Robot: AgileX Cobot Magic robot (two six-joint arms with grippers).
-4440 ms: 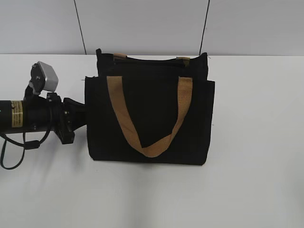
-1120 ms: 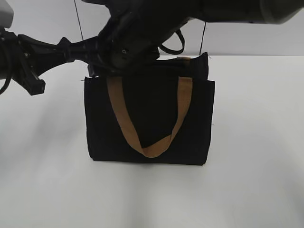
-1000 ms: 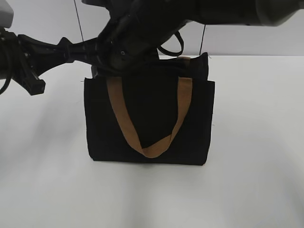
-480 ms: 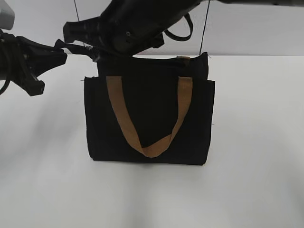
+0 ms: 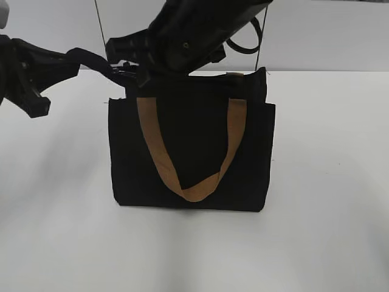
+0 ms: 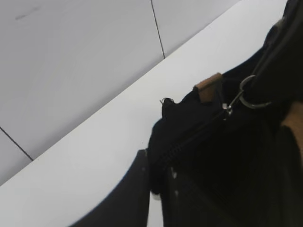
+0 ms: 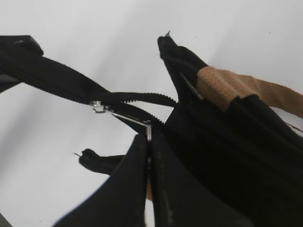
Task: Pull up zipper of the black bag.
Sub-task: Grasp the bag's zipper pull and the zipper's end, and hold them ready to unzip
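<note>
Right gripper (image 7: 148,142) clamped on pull tab (image 7: 127,117) of zipper (image 7: 142,98), slider just ahead of fingertips. Left gripper (image 6: 155,182) pinching black bag (image 5: 191,146) end tail. Judged: closure just starting; pull along bag remaining.

Two matte black robot arms.

The right arm (image 5: 194,30) is a bulky, dark housing with a small round screw on its side and a thin black cable (image 5: 246,39) looped behind. The left arm (image 5: 27,73) is black and angular, with blocky edges. Both grippers have flat, smooth black fingers (image 7: 142,189).
</note>
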